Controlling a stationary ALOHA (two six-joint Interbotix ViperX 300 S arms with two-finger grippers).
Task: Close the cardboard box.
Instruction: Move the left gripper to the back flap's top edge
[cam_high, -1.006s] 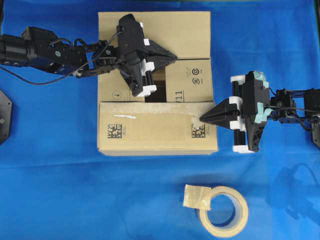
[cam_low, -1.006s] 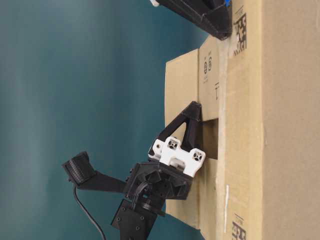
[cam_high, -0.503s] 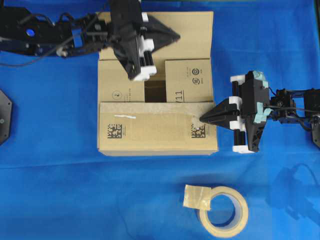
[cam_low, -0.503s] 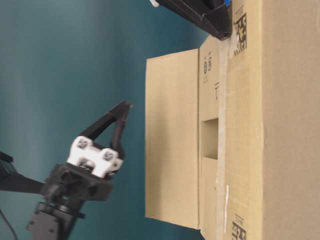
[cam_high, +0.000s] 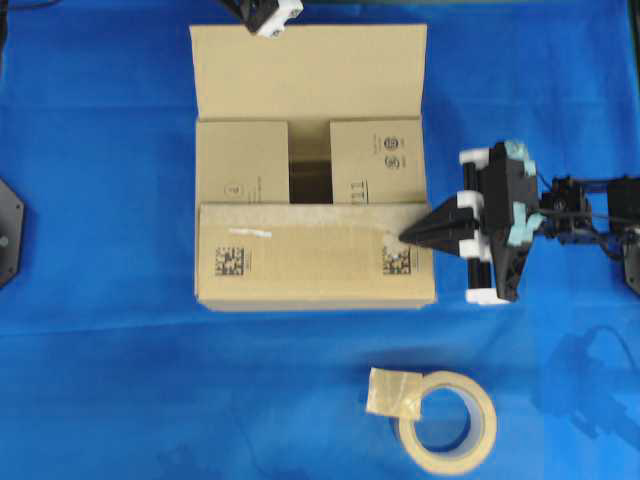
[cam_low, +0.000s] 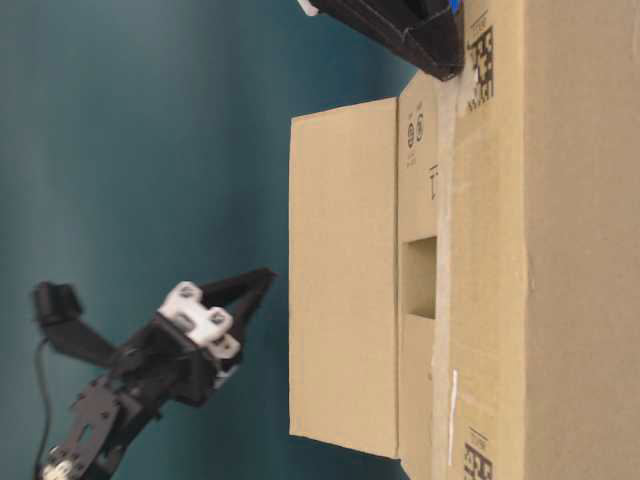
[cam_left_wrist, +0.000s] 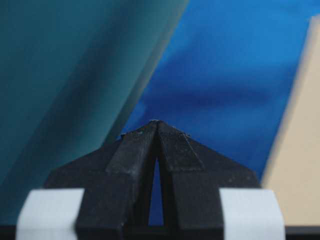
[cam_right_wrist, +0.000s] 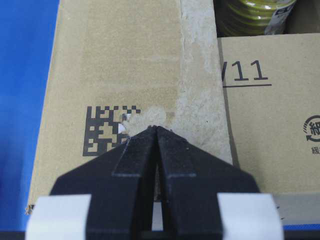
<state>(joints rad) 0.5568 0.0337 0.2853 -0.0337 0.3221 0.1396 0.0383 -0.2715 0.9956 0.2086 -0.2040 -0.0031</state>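
The cardboard box (cam_high: 310, 262) sits mid-table on the blue cloth. Its near flap (cam_right_wrist: 130, 65), with barcode labels, lies folded down. Both side flaps (cam_high: 242, 175) are folded in, with a gap between them. The far flap (cam_high: 308, 70) stands open, upright in the table-level view (cam_low: 345, 280). My right gripper (cam_high: 405, 238) is slightly open, its tip (cam_right_wrist: 156, 128) resting on the near flap beside a barcode label. My left gripper (cam_low: 268, 272) is shut and empty, hanging in the air behind the far flap and apart from it; its wrist view shows the tip (cam_left_wrist: 156, 122) over blue cloth.
A tan tape roll (cam_high: 447, 423) with a loose end lies near the front edge, right of centre. A yellow-green item (cam_right_wrist: 252, 15) shows inside the box through the gap. A black mount (cam_high: 8, 232) sits at the left edge.
My left gripper lifted off the box top and drew back past the far edge of the overhead view. The far flap swung up and now stands open. The right gripper has not moved.
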